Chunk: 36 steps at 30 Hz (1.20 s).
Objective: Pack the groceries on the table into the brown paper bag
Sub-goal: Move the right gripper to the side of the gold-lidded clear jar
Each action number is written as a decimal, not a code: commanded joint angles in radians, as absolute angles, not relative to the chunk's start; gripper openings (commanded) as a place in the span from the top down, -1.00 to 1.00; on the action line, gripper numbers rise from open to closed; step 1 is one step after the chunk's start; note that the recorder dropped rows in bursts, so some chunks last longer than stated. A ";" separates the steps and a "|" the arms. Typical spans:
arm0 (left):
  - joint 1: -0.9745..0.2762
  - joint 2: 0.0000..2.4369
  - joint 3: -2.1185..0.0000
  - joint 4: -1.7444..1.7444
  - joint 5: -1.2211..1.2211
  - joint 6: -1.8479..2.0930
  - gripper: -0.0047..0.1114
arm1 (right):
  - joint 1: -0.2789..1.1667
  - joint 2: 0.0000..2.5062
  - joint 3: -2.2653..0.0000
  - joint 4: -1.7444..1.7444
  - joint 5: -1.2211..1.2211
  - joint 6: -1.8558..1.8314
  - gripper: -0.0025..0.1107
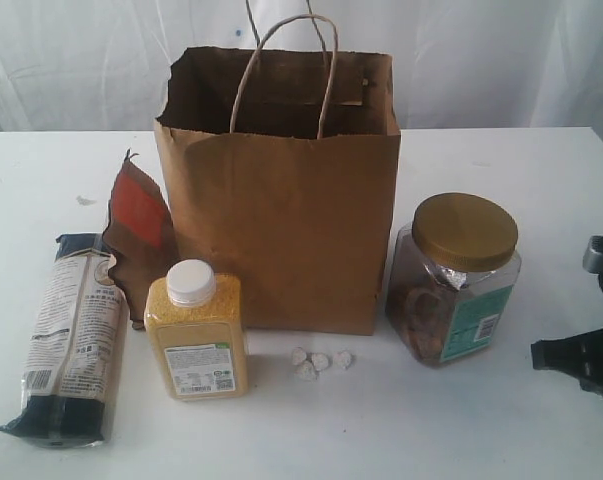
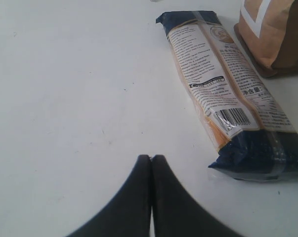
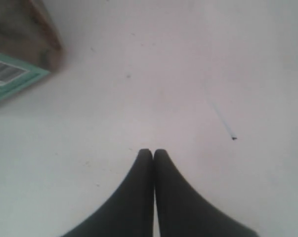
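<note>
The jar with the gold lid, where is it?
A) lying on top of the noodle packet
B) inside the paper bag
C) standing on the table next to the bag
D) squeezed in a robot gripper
C: in the exterior view the gold-lidded jar stands upright on the table, beside the brown paper bag on the picture's right, and nothing is gripping it.

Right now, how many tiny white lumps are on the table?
4 tiny white lumps: three in a row before the tall brown paper bag, one just nearer the camera. Others may hide behind it.
</note>
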State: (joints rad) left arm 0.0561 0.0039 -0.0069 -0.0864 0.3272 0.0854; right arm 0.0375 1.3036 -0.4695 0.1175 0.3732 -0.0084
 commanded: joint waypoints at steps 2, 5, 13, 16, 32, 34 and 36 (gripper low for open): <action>0.056 0.000 0.000 -0.091 0.333 0.085 0.92 | 0.150 1.168 -0.363 0.106 0.190 0.000 0.96; 0.056 0.000 0.000 -0.091 0.333 0.085 0.92 | 0.188 1.109 -0.324 0.104 0.166 0.000 0.96; 0.056 0.000 0.000 -0.091 0.333 0.085 0.92 | 0.303 1.097 -0.264 0.099 0.019 -0.042 0.86; 0.056 0.000 0.000 -0.091 0.333 0.085 0.92 | 0.350 1.098 -0.250 0.097 0.029 -0.110 0.44; 0.056 0.000 0.000 -0.091 0.333 0.085 0.92 | 0.369 1.098 -0.198 0.104 -0.082 -0.147 -0.89; 0.056 0.000 0.000 -0.091 0.333 0.085 0.92 | 0.369 1.098 -0.198 0.104 -0.140 -0.110 -0.89; 0.056 0.000 0.000 -0.091 0.333 0.085 0.92 | 0.369 1.098 -0.198 0.104 -0.198 -0.106 -0.89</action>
State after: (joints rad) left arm 0.0561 0.0039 -0.0069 -0.0864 0.3272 0.0854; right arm 0.3630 1.1003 -0.2033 0.0995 -0.1112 -0.1325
